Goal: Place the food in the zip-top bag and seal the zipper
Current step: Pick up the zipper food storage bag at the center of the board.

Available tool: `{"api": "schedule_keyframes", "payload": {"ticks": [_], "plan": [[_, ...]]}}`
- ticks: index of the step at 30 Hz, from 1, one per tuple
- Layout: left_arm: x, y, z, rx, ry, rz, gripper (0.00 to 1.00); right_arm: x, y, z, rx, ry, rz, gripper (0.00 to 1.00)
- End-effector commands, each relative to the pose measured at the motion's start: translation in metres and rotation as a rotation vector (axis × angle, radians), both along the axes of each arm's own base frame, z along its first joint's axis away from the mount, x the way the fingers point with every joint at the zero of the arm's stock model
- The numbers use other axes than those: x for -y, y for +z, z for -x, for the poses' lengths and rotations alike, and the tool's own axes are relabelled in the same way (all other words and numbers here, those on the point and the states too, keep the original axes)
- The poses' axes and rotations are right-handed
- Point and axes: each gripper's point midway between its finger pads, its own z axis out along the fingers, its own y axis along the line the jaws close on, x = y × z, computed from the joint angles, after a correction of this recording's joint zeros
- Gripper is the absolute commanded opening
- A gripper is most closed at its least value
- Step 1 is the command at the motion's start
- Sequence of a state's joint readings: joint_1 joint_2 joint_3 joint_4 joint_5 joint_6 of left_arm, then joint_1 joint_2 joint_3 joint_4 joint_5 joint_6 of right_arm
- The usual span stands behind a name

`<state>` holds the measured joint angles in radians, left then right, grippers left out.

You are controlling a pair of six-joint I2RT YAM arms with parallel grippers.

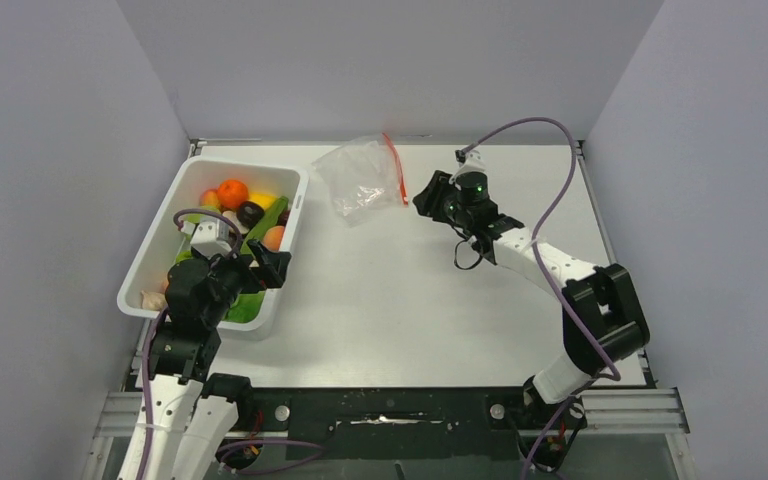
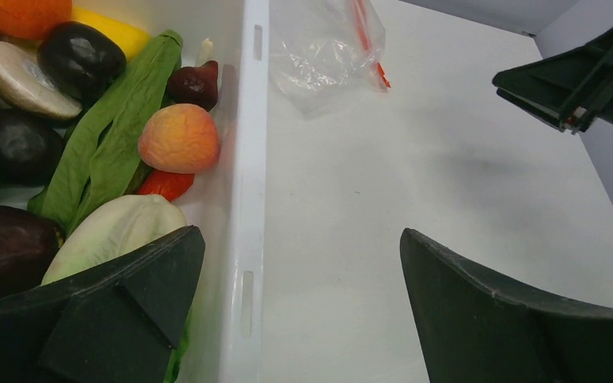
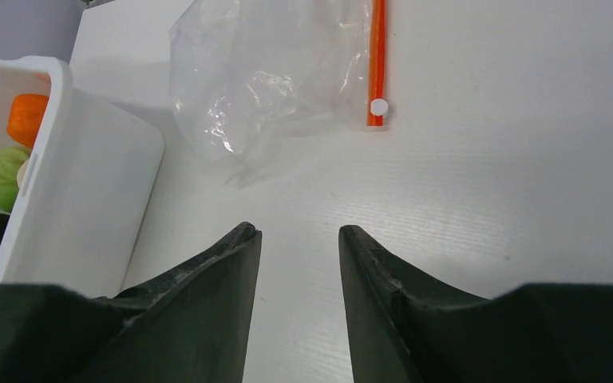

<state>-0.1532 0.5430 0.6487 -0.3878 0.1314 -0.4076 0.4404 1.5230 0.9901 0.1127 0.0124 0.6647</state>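
The zip-top bag (image 3: 263,88) is laid empty on the bench (image 3: 487,199), upper middle of the frame. It is judged thin, light and slippery, so the stiffer zipper (image 3: 377,56) edge should be pinched. The right hand (image 3: 295,235) is seen narrow, with nothing held. The left hand (image 2: 299,239) is spread wide by the food (image 2: 179,137).

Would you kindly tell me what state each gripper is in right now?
Left gripper: wide open, holding nothing.
Right gripper: partly open, holding nothing.

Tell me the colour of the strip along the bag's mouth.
The strip is red-orange, with a white dot at one end; clearest in the right wrist view.
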Motion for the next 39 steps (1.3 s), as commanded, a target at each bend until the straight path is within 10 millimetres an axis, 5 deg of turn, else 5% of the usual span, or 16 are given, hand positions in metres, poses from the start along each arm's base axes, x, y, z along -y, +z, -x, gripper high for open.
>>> {"api": "schedule_keyframes", "payload": {"ticks": [1,5,10,21,39], "plan": [[0.000,0.030,-0.005,0.148,-0.008,0.002,0.96,-0.030,0.044,-0.045,0.179,0.059,-0.050,0.41],[-0.003,0.031,-0.004,0.159,0.000,-0.014,0.95,-0.041,0.027,-0.069,0.168,0.064,-0.037,0.40],[-0.005,0.029,-0.003,0.156,0.003,-0.025,0.95,-0.035,0.005,-0.096,0.266,0.128,0.197,0.42],[-0.006,0.034,0.001,0.188,0.003,-0.028,0.95,-0.030,-0.065,-0.120,0.277,0.290,0.540,0.46],[-0.007,0.037,0.003,0.199,0.003,-0.032,0.95,-0.044,-0.102,-0.144,0.310,0.377,0.640,0.54]]}}
